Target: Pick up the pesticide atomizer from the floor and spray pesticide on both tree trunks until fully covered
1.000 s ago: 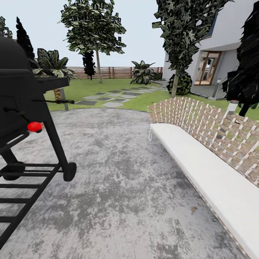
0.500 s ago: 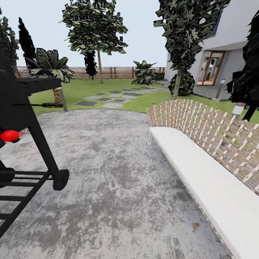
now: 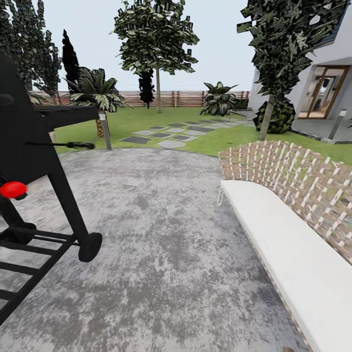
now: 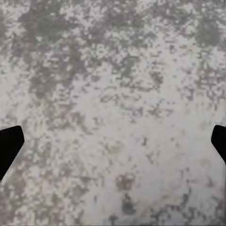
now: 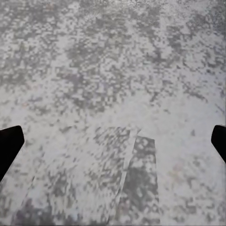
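Observation:
The pesticide atomizer is out of view, and so are the thick-trunked trees. Ahead in the head view lies the garden lawn (image 3: pixel 142 120), with the brown slat fence (image 3: pixel 181 98) behind it and the white house (image 3: pixel 320 73) at the right. My left gripper (image 4: pixel 113 143) hangs open over mottled grey paving, its dark fingertips (image 4: pixel 9 146) at the frame's edges. My right gripper (image 5: pixel 113 143) is open too, above the same paving, with nothing between its fingers (image 5: pixel 8 143).
A black grill (image 3: pixel 34 156) with a red knob (image 3: pixel 13 189) and a wheel (image 3: pixel 90 247) stands close at the left. A white bench (image 3: pixel 283 244) with a woven back runs along the right. Grey patio lies between them. Stepping stones (image 3: pixel 166 134) cross the grass towards thin-trunked small trees (image 3: pixel 158 90).
The whole head picture has shifted: the camera moved. Bench, house and small trees now sit further right, and more of the left side of the garden shows. Nothing in the scene itself moved.

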